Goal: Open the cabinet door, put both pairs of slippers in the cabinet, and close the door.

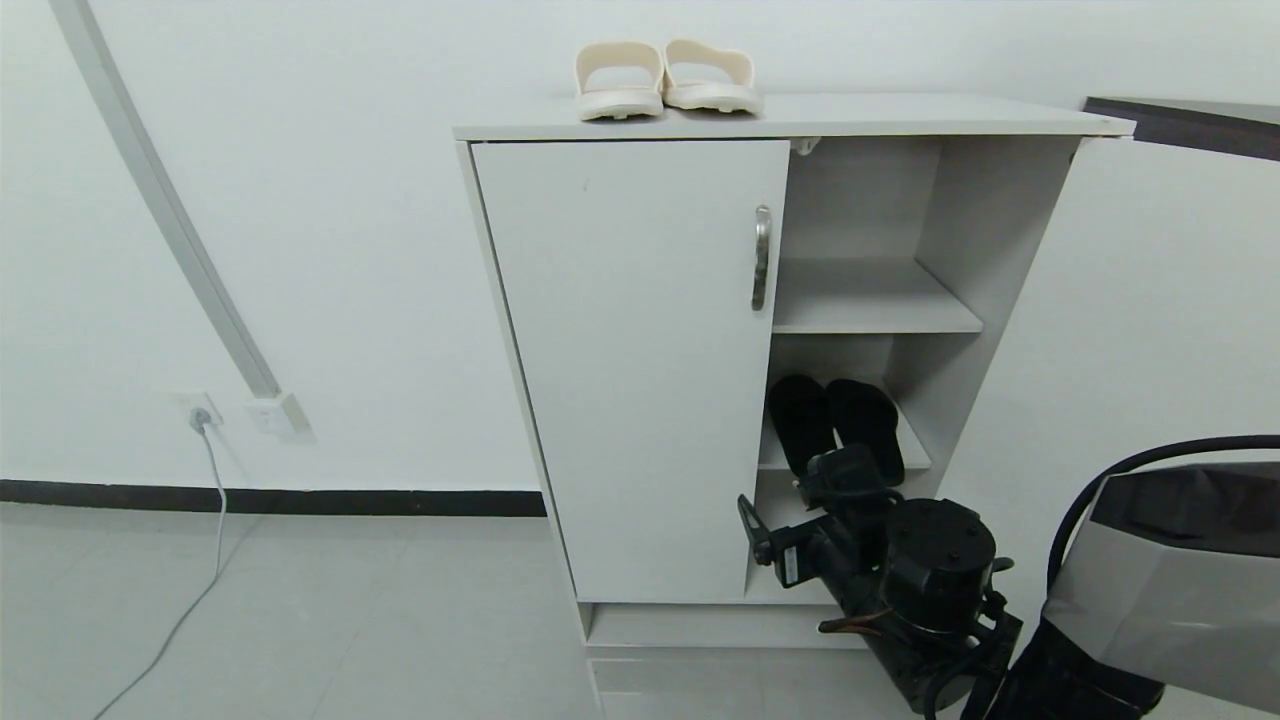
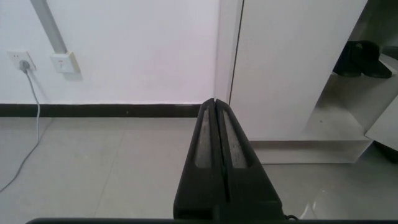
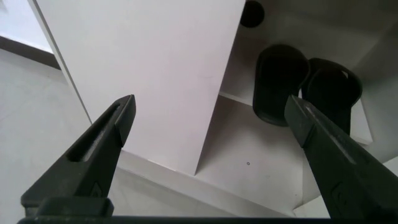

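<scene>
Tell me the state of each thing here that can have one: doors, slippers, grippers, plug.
White cabinet's left door: closed.
White cabinet's right door: swung open.
Pair of black slippers: stowed inside, side by side on a lower shelf.
Pair of cream foam slippers: on the cabinet top, not yet stowed.
Left gripper: shut, empty.
Right gripper: open, empty.
Grey cable plug: plugged in.

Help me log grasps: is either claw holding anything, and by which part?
Nothing is held. The left claw is shut on nothing; the right claw is open and empty, before the black slippers.
</scene>
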You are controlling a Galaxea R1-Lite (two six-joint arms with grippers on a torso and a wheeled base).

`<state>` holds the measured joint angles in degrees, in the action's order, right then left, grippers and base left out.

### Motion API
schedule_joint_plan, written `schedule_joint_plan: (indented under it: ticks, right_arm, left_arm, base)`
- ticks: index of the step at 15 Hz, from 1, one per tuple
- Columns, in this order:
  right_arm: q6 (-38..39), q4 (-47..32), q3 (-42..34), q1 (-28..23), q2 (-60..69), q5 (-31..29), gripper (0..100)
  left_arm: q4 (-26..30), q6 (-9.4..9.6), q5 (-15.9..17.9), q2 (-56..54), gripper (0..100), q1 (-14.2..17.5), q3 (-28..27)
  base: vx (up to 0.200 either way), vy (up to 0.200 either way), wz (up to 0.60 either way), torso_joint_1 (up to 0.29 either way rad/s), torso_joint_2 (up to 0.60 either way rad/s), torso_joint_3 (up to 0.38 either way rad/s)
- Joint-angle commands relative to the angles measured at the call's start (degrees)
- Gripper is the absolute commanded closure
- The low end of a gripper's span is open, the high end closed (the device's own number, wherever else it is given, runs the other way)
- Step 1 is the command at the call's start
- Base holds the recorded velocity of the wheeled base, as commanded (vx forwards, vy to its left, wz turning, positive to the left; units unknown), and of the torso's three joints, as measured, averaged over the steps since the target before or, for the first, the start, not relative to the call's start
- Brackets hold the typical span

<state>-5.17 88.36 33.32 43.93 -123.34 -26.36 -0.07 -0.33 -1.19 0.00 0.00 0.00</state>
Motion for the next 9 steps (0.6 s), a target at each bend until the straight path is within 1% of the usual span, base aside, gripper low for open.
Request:
schedule_joint_plan:
  ticks: [1,7,8,9]
  right_arm:
    - [0.0,0.0,0.0,0.0,-0.2,0.0,0]
    - [-0.1,0.2,0.0,0.0,-0.3,-0.1,0]
    - [-0.1,0.2,-0.1,0.0,-0.3,-0.1,0]
    - [-0.1,0.2,-0.1,0.0,-0.3,-0.1,0]
  left_arm:
    - [0.0,-0.02,0.0,0.0,100,0.0,0.0]
    - [0.0,-0.02,0.1,0.0,100,0.0,0.0]
    - [0.0,-0.02,0.1,0.0,100,0.0,0.0]
    - [0.0,-0.02,0.1,0.0,100,0.0,0.0]
  base:
    - [0.0,0.0,0.0,0.0,0.0,0.0]
    - [0.0,0.0,0.0,0.0,0.0,0.0]
    - [0.0,0.0,0.0,-0.007,-0.07,-0.061]
    - [0.0,0.0,0.0,0.007,-0.24,-0.246]
